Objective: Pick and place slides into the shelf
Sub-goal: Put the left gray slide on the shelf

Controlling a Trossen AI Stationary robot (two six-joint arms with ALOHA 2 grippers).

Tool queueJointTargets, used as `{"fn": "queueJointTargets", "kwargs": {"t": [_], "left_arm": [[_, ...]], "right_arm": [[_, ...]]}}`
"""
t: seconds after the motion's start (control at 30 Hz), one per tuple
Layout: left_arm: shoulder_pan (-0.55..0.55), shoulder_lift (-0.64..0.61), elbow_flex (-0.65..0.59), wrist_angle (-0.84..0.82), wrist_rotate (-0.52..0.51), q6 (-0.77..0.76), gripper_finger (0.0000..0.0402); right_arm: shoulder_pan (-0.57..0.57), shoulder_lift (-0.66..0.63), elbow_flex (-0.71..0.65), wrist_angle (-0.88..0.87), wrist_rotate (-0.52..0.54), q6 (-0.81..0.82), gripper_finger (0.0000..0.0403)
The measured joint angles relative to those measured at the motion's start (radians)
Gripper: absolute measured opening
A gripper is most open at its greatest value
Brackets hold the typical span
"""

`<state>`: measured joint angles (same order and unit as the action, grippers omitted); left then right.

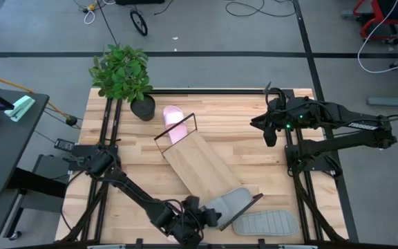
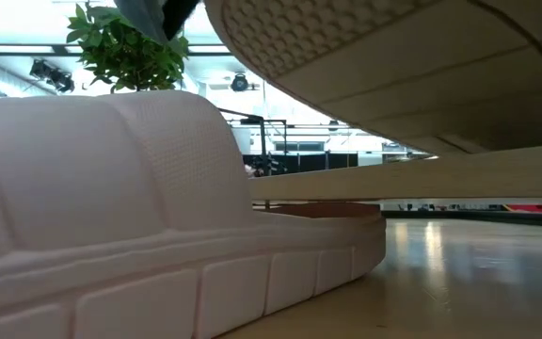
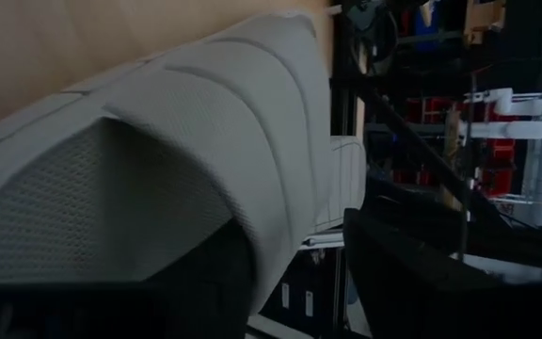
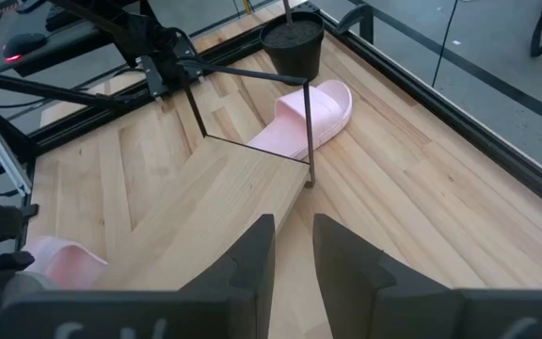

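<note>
The left end effector [image 1: 209,216] sits low near the tabletop's front edge, its dark fingers opening at the heel end of a grey ribbed-strap slide sandal [image 1: 235,203]; in the left wrist view the wide grey strap [image 3: 215,141] fills the frame right over the fingers. That sandal's toe end lies over the near end of the long light-wood shelf board [image 1: 197,162], by its thin dark wire frame [image 1: 251,200]. A second grey slide [image 1: 267,223] lies sole-up on the tabletop [image 1: 254,138] just beside it, toward the front right corner. A pale pink slide [image 1: 174,123] rests at the shelf's far end, partly under the wire frame there, next to a potted green plant [image 1: 123,76] at the back left. Another pale pink slide [image 4: 59,264] shows at the edge of the right wrist view and large in the low view.

The right end effector [image 4: 290,254] hangs above the back right of the tabletop, fingers slightly apart, holding nothing, waiting.

The step in hand looks like placing the grey sandal onto the shelf. The next move likely calls for sliding it fully onto the board, flat and clear of the wire frame.

No brand, label or writing is legible anywhere.
</note>
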<state>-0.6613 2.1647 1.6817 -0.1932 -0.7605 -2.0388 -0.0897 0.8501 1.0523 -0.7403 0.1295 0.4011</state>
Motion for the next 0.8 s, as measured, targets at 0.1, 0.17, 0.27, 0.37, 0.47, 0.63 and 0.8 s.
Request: {"fn": "queueJointTargets", "kwargs": {"t": [0.1, 0.17, 0.27, 0.37, 0.47, 0.63, 0.8], "left_arm": [[0.011, 0.000, 0.000, 0.000, 0.034, 0.000, 0.0178], [0.011, 0.000, 0.000, 0.000, 0.054, 0.000, 0.0185], [0.010, 0.000, 0.000, -0.007, 0.063, 0.000, 0.0193], [0.008, 0.000, 0.000, -0.011, 0.066, 0.000, 0.0201], [0.007, 0.000, 0.000, -0.010, 0.067, -0.013, 0.0209], [0.007, 0.000, 0.000, -0.024, 0.110, -0.011, 0.0222], [0.002, 0.000, 0.000, -0.031, 0.123, -0.017, 0.0236]], "right_arm": [[0.000, 0.000, 0.000, 0.000, 0.000, 0.000, 0.0082], [0.000, 0.000, 0.000, -0.001, 0.000, 0.000, 0.0082], [0.000, 0.000, 0.000, -0.002, -0.006, 0.000, 0.0082], [0.000, 0.000, 0.000, -0.008, -0.007, 0.000, 0.0082], [0.000, 0.000, 0.000, -0.016, -0.007, 0.000, 0.0082], [0.000, 0.000, 0.000, -0.017, -0.007, 0.000, 0.0082], [0.000, 0.000, 0.000, -0.017, -0.008, 0.000, 0.0082]]}}
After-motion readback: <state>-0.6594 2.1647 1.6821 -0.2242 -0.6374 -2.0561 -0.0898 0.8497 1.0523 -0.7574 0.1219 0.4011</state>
